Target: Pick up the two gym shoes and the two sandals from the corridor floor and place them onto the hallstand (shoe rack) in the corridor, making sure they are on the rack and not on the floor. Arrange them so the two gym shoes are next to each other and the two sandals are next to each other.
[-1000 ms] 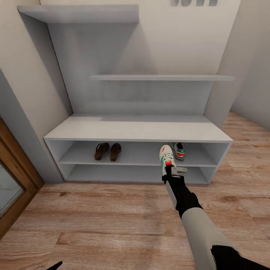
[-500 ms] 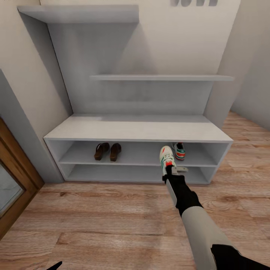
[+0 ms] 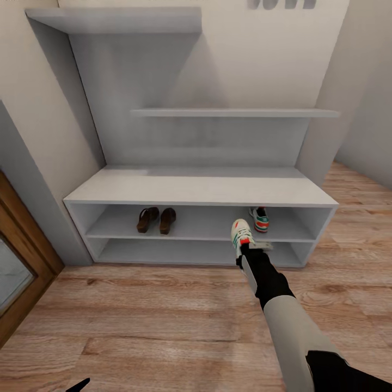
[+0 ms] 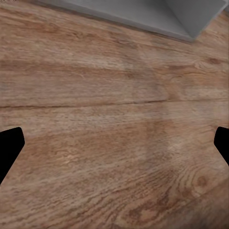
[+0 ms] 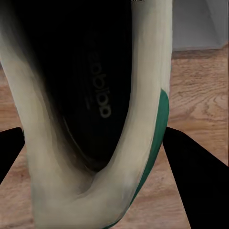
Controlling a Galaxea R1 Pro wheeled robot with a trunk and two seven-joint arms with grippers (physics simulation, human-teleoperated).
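Ahead, I see the pale grey hallstand [image 3: 201, 188]; its bench top cuts off the shelved cream-white green-striped sneaker [image 3: 260, 219], well apart from two brown sandals [image 3: 156, 220]. My right gripper [image 3: 246, 246] pinches the second sneaker's [image 3: 241, 232] heel; left gripper [image 4: 114, 145] spread.

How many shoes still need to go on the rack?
Just one. Both sandals sit side by side on the hallstand's upper open shelf, and one gym shoe is there too. The right end effector holds the second gym shoe in front of that shelf, not yet set down.
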